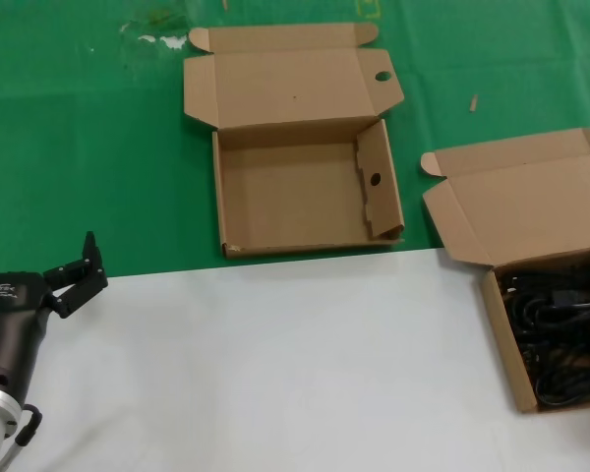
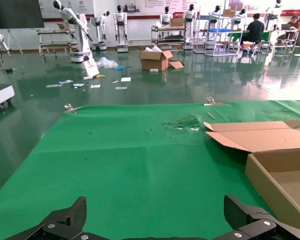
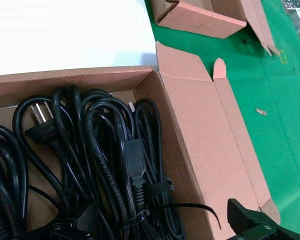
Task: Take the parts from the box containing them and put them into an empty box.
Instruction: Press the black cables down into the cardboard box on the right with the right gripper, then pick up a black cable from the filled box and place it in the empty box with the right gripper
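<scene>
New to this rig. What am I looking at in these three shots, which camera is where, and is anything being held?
It is a two-armed robot with grippers, seen by three cameras. The head view looks down on a table covered in green and white. The empty box, with round holes in its flaps, sits open in the middle. The box of cables sits at the robot's right, lid open, with the black cables bundled inside.

The left gripper hangs open over the white area at the near left, holding nothing. Its wrist camera looks across the green mat toward a workshop floor.

The right wrist camera looks down at a slant into the cables, so that arm hovers over their box. Both fingertips of the right gripper show; nothing is visibly gripped.
</scene>
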### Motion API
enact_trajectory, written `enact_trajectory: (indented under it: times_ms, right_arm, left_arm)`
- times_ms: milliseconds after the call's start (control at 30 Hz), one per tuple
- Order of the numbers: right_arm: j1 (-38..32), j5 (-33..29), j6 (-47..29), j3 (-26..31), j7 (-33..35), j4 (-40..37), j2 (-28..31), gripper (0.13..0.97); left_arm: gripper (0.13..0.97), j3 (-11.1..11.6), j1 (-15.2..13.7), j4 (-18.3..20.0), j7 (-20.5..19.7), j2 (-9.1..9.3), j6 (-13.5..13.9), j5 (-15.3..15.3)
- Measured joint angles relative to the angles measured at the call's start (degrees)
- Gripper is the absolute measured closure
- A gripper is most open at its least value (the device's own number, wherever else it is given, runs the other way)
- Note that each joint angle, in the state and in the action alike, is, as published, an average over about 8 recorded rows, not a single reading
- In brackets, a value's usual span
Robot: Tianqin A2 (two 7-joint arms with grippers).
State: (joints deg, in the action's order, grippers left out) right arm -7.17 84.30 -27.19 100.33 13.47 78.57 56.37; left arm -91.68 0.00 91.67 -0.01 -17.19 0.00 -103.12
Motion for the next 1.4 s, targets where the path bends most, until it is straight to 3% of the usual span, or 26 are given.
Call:
enact_trajectory:
  times_ms: [200,500,767,900,1167,1400]
  right_arm:
    - [-0.7,-0.2,-0.4,0.3,0.2,-0.3,-0.4,0.2]
    - [-1.1,0.2,-1.0,0.5,0.8,-0.7,-0.6,0.331]
    - [-1.1,0.6,-1.4,0.4,1.2,-0.7,-0.6,0.519]
    - [-0.8,0.5,-1.4,0.3,0.9,-0.3,-0.4,0.519]
    - [-0.2,-0.1,-1.1,0.0,-0.2,0.9,0.0,0.733]
    - [1.0,-0.6,-0.7,-0.6,-1.3,2.2,0.7,0.827]
  left_arm:
    - [0.132,0.0,0.0,0.0,0.0,0.0,0.0,0.0]
    - [0.132,0.0,0.0,0.0,0.0,0.0,0.0,0.0]
    - [0.132,0.0,0.0,0.0,0.0,0.0,0.0,0.0]
    - [0.132,0.0,0.0,0.0,0.0,0.0,0.0,0.0]
    - [0.132,0.0,0.0,0.0,0.0,0.0,0.0,0.0]
    - [0.132,0.0,0.0,0.0,0.0,0.0,0.0,0.0]
